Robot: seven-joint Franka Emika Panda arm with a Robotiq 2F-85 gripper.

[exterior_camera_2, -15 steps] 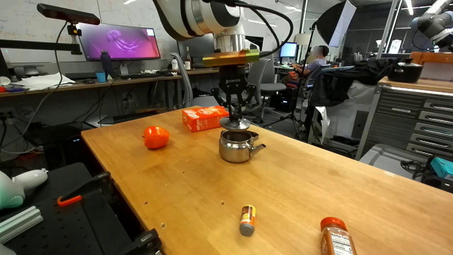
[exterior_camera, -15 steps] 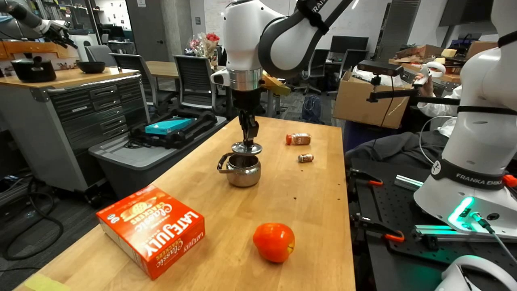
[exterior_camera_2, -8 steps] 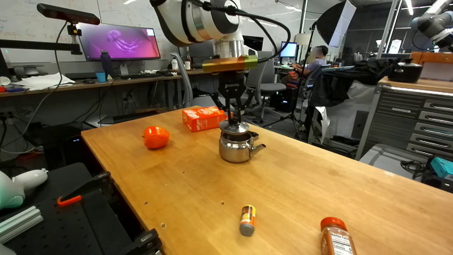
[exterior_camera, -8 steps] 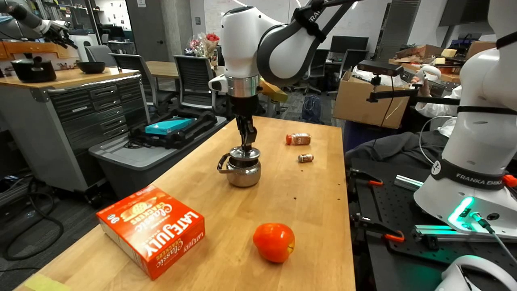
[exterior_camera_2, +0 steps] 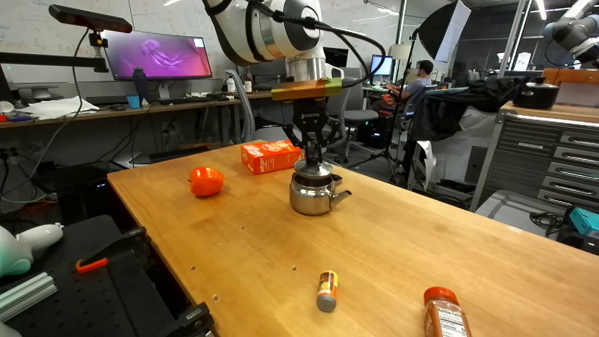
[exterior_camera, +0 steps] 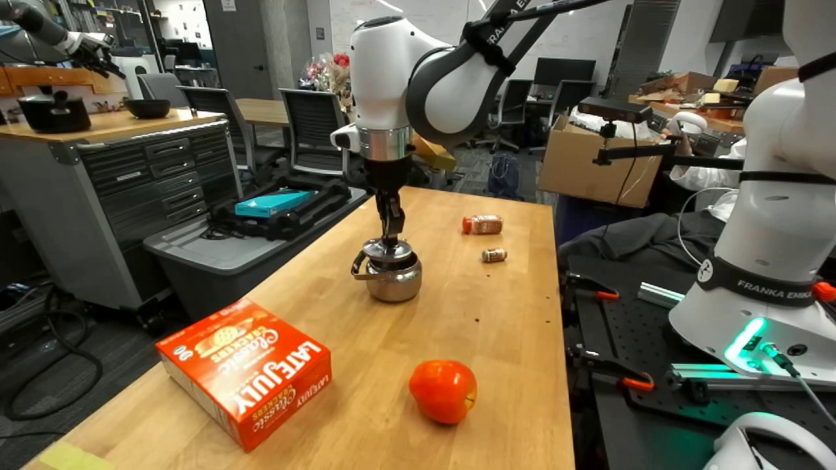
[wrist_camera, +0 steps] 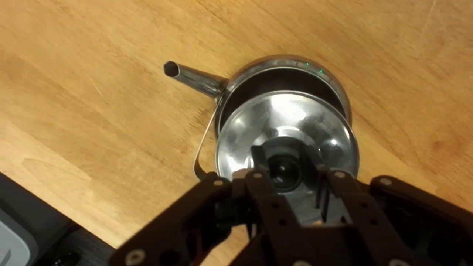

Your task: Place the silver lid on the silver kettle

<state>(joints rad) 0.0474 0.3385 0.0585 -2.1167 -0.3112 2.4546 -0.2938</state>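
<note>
The silver lid [wrist_camera: 292, 111] now hangs lower and off-centre over the silver kettle [exterior_camera_2: 312, 200], the pincer [wrist_camera: 285, 159] closed on its knob [wrist_camera: 284, 173]. Seating it likely needs realigning.

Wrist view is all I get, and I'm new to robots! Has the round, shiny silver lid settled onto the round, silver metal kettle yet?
Observer: Not yet. In both exterior views, the silver kettle shows a dark strip of its open mouth below the silver lid.
Visitor: Funny, I couldn't tell from up here! What else is out there?
Observer: An orange-red cardboard cracker box lies flat on the pale wooden table.
Visitor: And is anyone in that room?
Observer: Yes. In an exterior view, a person in a light purple shirt sits in the background.
</note>
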